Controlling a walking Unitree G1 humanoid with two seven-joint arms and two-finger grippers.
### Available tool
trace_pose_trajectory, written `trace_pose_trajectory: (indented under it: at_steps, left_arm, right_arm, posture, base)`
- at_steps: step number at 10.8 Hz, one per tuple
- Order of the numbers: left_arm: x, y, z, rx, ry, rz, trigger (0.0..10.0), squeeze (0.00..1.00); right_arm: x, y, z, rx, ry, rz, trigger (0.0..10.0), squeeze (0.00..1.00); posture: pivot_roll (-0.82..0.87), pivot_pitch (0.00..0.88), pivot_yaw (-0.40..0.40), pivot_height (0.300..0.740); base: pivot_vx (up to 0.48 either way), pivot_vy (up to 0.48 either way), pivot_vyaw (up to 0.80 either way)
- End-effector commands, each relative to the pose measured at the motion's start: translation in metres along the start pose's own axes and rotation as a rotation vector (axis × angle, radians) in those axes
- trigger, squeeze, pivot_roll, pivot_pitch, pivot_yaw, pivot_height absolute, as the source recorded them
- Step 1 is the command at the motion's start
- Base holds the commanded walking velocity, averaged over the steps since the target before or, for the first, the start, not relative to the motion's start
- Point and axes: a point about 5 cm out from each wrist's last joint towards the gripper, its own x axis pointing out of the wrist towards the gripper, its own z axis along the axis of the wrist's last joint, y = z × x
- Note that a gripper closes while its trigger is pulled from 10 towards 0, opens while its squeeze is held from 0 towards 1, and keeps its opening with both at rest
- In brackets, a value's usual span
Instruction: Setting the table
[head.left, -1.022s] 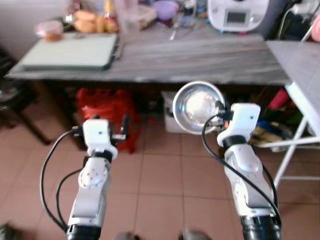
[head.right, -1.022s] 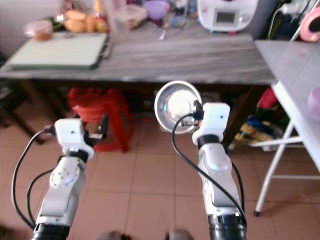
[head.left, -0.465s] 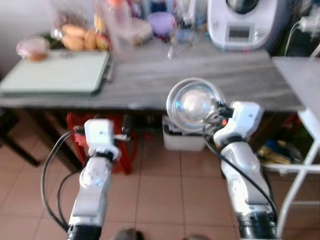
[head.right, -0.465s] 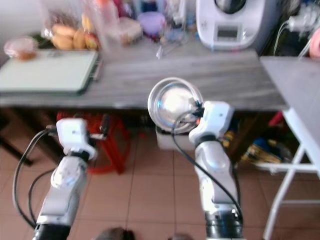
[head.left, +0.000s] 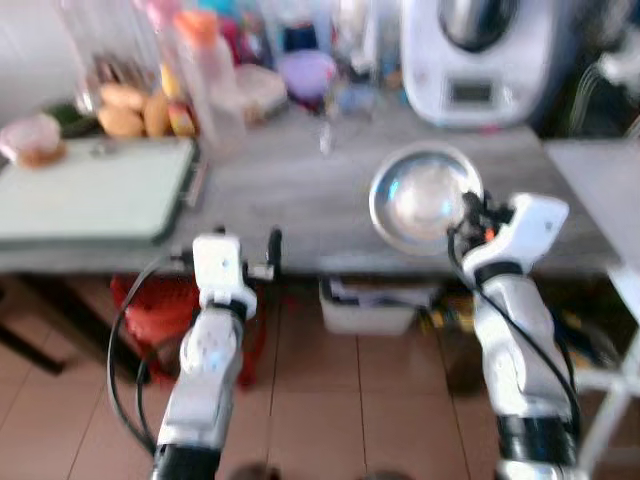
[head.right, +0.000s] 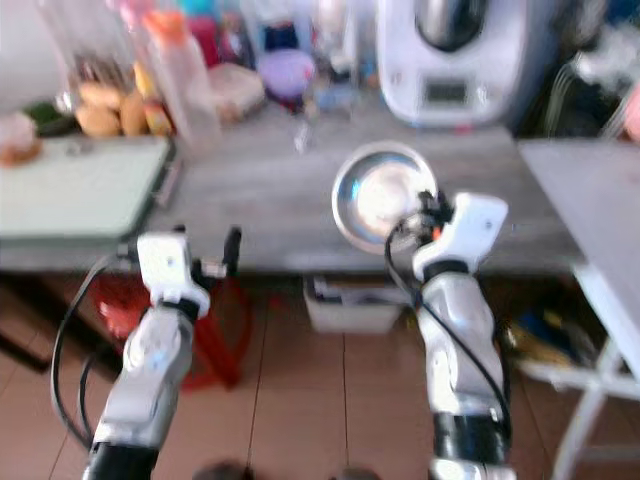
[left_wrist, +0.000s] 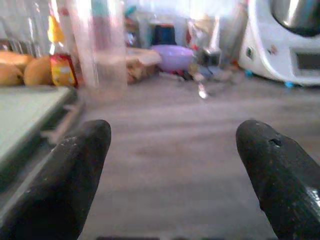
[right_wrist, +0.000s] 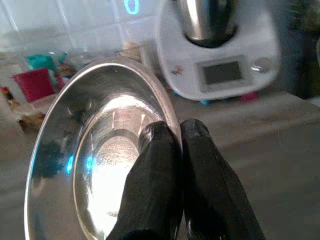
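Before us runs a grey wood-grain counter (head.left: 300, 195) crowded at the back with a white kitchen machine (head.left: 478, 55), a purple bowl (head.left: 306, 75), a clear bottle with an orange cap (head.left: 205, 80) and a pale green tray (head.left: 85, 190). We can read no label or writing through the blur. Our right gripper (right_wrist: 172, 135) has its jaws pinched on the rim of a shiny steel bowl (head.left: 425, 198), held tilted above the counter in front of the machine. Our left gripper (left_wrist: 172, 170) hovers at the counter's front edge, jaws spread wide with nothing between them.
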Motion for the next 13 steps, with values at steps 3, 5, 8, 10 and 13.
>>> trace_pose_trajectory:
  at_steps: [3, 5, 8, 10, 13]
  left_arm:
    - [0.001, 0.004, -0.001, 0.095, 0.020, 0.030, 10.0, 0.00]
    - [-0.005, 0.010, -0.002, 0.104, 0.023, 0.049, 10.0, 0.00]
    - [-0.012, 0.021, -0.003, 0.131, 0.041, 0.104, 10.0, 0.00]
    - [-0.016, 0.018, -0.005, 0.132, 0.056, 0.089, 10.0, 0.00]
    - [-0.019, 0.019, -0.006, 0.132, 0.072, 0.083, 10.0, 0.00]
  right_arm:
    - [0.008, 0.007, -0.006, 0.116, 0.055, -0.002, 10.0, 0.00]
    - [0.008, 0.005, -0.013, 0.205, 0.082, -0.056, 10.0, 0.00]
    - [0.000, 0.012, -0.043, 0.305, 0.223, -0.086, 10.0, 0.00]
    - [0.001, 0.016, -0.054, 0.354, 0.286, -0.109, 10.0, 0.00]
    - [0.013, 0.018, -0.051, 0.388, 0.279, -0.109, 10.0, 0.00]
  posture:
    - [-0.06, 0.070, 0.013, 0.740]
    - [-0.06, 0.101, 0.009, 0.740]
    - [-0.05, 0.131, 0.008, 0.740]
    - [-0.04, 0.148, 0.008, 0.740]
    - [-0.03, 0.160, 0.020, 0.740]
  base:
    - [0.000, 0.000, 0.00]
    - [0.000, 0.000, 0.00]
    - [0.000, 0.000, 0.00]
    - [0.000, 0.000, 0.00]
    - [0.000, 0.000, 0.00]
